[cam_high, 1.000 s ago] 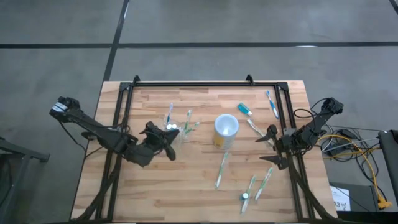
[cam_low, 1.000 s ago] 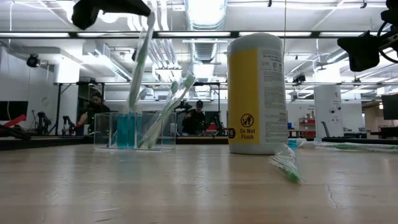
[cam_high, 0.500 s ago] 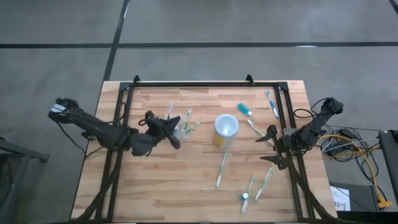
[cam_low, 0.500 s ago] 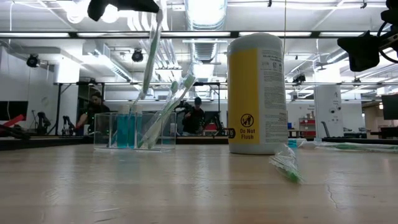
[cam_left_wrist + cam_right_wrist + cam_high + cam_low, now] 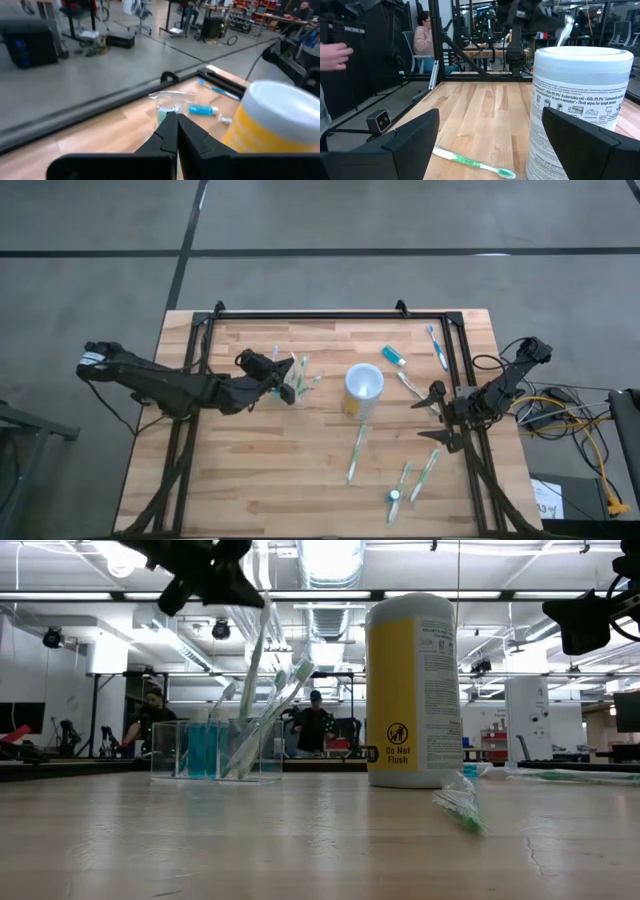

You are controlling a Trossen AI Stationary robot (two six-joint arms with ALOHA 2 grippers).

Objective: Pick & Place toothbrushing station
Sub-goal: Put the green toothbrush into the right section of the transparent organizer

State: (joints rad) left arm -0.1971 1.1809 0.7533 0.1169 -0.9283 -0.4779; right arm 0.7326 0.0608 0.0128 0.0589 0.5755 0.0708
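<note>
Your left gripper (image 5: 272, 370) is now hanging directly over the clear holder (image 5: 290, 383), at about ten o'clock from the yellow tub (image 5: 363, 388). A second ago it was nearer you; it has been travelling away from you and rightward to the holder. Its fingers are pinched tight on a pale toothbrush (image 5: 252, 660), which is angling down from the claw with its lower end now reaching inside the holder among the brushes already standing there. A second ago that brush was hanging on the near side of the holder. I judge the placing step nearly complete; release is not yet made. Loose toothbrushes (image 5: 357, 452) are lying toward five o'clock of the tub. Your right gripper (image 5: 437, 416) is waiting at three o'clock, fingers spread wide, holding nothing, unmoved.
</note>
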